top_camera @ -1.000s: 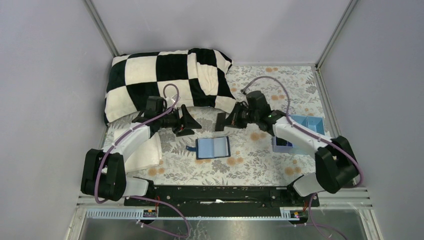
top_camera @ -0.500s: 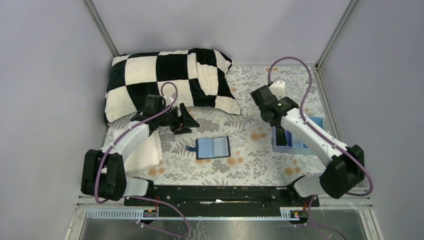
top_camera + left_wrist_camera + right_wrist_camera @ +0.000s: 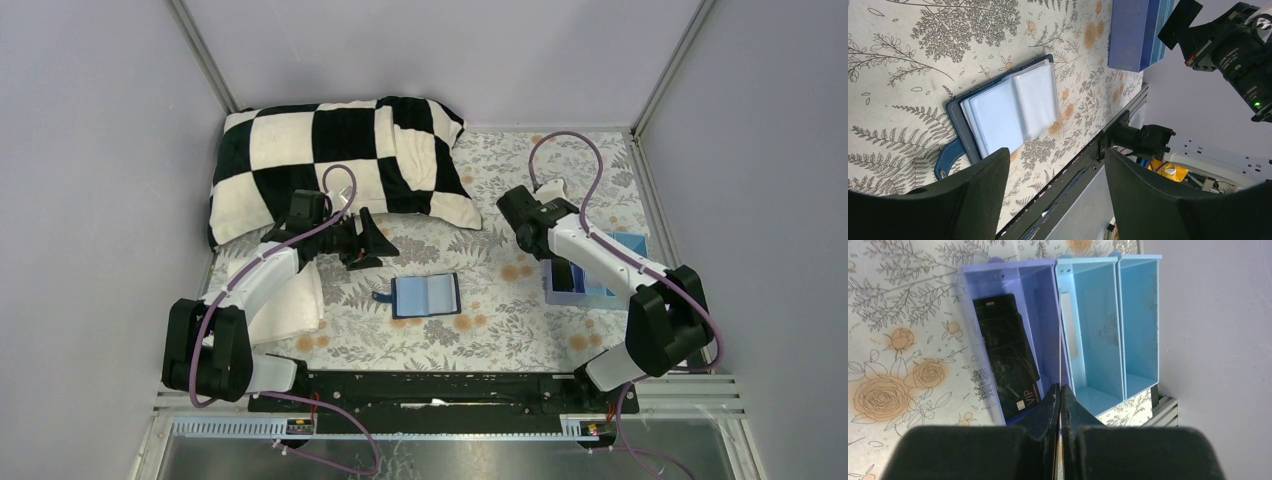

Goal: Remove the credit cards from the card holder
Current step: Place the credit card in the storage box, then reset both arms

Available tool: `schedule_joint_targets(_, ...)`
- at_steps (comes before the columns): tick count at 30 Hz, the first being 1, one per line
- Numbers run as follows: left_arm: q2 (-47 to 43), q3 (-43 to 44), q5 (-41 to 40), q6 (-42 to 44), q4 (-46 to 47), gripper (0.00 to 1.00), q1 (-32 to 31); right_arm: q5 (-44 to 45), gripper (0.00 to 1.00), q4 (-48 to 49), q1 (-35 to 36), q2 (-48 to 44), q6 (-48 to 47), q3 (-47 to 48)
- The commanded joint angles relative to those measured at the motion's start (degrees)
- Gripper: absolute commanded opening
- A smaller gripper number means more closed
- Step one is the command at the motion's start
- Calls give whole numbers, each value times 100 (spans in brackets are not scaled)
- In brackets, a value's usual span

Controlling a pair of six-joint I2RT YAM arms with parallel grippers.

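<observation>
Though indistinct overhead, cards (image 3: 1005, 365) in tray (image 3: 1098, 262)

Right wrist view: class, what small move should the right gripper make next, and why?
Probably nudge the right gripper sideways until it is fully over the purple compartment, then open. Its fingers look shut on a thin card seen edge-on, which hangs about over the wall between that compartment and the light-blue compartment, while black cards lie in the purple one.
</observation>
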Motion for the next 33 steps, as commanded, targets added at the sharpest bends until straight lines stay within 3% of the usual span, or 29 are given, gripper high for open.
schedule_joint_targets(1,48,220,-34,137,93,73,12,-101,0,209,-37,108,-40,-219)
schedule_joint_targets(9,65,203,-43,141,88,73,7,-295,3,499,-120,373,-111,-594)
schedule_joint_targets(11,49,200,-43,148,88,73,6,-383,12,517,-128,431,-136,-576)
schedule_joint_targets(14,39,186,-38,140,81,73,6,-510,43,492,-127,458,-161,-497)
schedule_joint_targets(16,22,178,-49,140,77,73,7,-625,52,450,-128,407,-177,-424)
schedule_joint_targets(27,-37,230,-35,129,88,73,-1,-829,55,-5,-120,-266,-345,437)
schedule_joint_targets(33,-357,274,-104,70,270,74,-11,-1478,73,32,-118,-778,-598,1409)
